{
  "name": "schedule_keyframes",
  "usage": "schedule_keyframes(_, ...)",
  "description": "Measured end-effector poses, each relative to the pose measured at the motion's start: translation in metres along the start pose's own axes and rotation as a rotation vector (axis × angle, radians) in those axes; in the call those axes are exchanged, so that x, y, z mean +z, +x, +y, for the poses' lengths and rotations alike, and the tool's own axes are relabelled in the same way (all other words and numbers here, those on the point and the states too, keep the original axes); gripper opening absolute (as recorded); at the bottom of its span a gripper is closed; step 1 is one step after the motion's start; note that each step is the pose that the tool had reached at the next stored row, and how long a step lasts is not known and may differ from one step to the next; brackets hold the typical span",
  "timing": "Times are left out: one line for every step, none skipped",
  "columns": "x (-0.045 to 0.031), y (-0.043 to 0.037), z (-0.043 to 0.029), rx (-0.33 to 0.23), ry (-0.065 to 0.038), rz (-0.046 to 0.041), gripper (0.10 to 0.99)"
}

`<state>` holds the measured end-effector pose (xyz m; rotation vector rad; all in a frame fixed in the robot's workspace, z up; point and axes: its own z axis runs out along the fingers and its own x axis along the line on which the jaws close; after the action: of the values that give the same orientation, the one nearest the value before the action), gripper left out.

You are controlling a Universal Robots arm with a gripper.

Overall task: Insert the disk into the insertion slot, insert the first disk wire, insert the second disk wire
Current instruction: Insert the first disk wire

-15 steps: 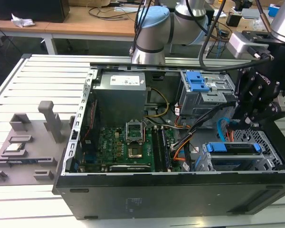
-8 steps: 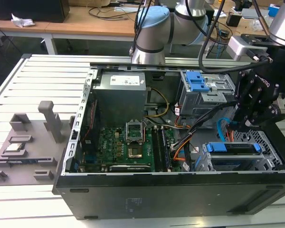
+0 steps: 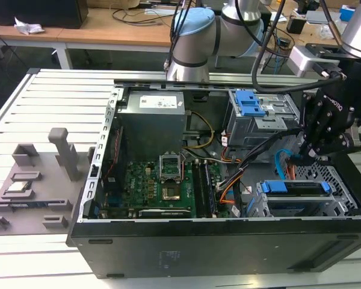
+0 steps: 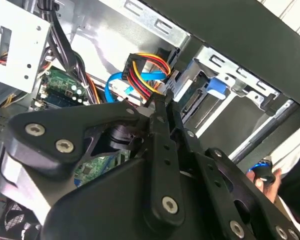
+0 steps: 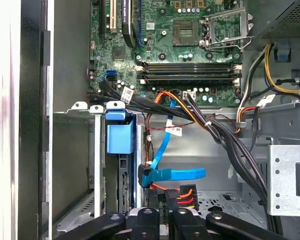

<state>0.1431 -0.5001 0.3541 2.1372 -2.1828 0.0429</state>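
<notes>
Grip: the gripper (image 4: 162, 104) is pinched narrow and looks clamped on the black plug of the first wire (image 4: 146, 70), though the contact itself is half covered.
Where: it's down inside the case (image 3: 228, 247), right by the slot (image 3: 340, 174).
Disk: the disk (image 5: 119, 139) sits in the slot, with its blue frame tab at the mouth.
Second wire: the second wire (image 5: 182, 174) runs flat just beside the first wire. Its plug end is close to the disk's back edge, and I can't tell if it's seated.
Hidden: the gripper's own black links block most of the second wrist view. The disk is edge-on in the first wrist view, so its label is out of sight.
Materials: the slot is silver perforated sheet metal and the first wire is orange, red and black strands. The second wire is a glossy light-blue ribbon. There's a green board (image 5: 190, 50) and the case shell is matte black.
</notes>
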Motion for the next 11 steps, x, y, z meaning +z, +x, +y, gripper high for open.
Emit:
schedule_keyframes(0.0007, 0.0063, -0.0002, 0.000, 0.000, -0.0001, 0.169)
schedule_keyframes(0.0012, 0.0099, -0.0002, 0.000, 0.000, -0.0002, 0.169)
schedule_keyframes(0.0014, 0.0132, -0.0003, 0.000, 0.000, 0.0001, 0.169)
schedule_keyframes(0.0020, 0.0176, -0.0004, 0.000, 0.000, 0.0003, 0.169)
schedule_keyframes(0.0025, 0.0205, -0.0005, 0.000, 0.000, 0.0005, 0.169)
schedule_keyframes(0.0033, 0.0233, -0.0006, 0.000, 0.000, 0.0005, 0.169)
schedule_keyframes(0.0042, 0.0243, -0.0009, 0.000, 0.000, 0.0005, 0.169)
schedule_keyframes(0.0053, 0.0251, -0.0017, 0.002, 0.000, 0.0005, 0.169)
schedule_keyframes(0.0063, 0.0252, -0.0027, 0.004, 0.000, 0.0003, 0.169)
schedule_keyframes(0.0077, 0.0251, -0.0044, 0.006, 0.000, 0.0004, 0.169)
schedule_keyframes(0.0097, 0.0249, -0.0054, 0.007, -0.001, 0.0003, 0.169)
